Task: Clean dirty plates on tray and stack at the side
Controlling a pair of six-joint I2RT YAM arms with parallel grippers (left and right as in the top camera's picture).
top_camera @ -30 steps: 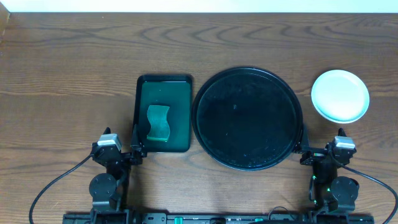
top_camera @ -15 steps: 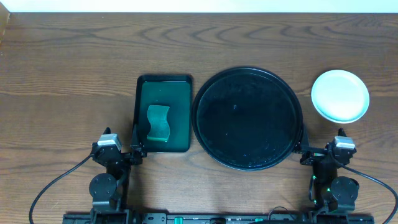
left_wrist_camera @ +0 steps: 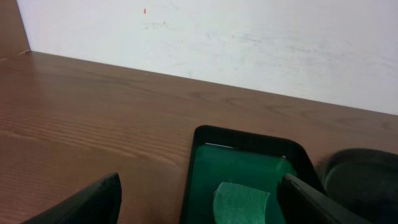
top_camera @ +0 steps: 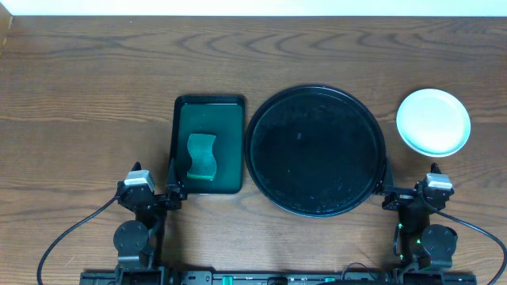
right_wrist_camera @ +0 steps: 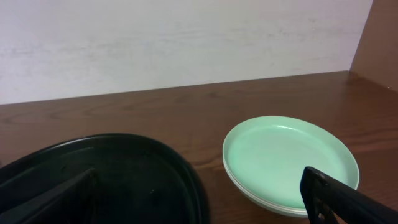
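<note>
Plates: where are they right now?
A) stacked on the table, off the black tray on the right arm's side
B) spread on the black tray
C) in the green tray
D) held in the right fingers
A: the plates sit stacked on the table beside the black tray, which is bare; the green tray holds only a sponge.

The left arm and right arm, at the overhead frame's lower corners, are showing black jointed bodies, each carrying a small grey block, possibly a camera. Black cables are curving from their round bases.
</note>
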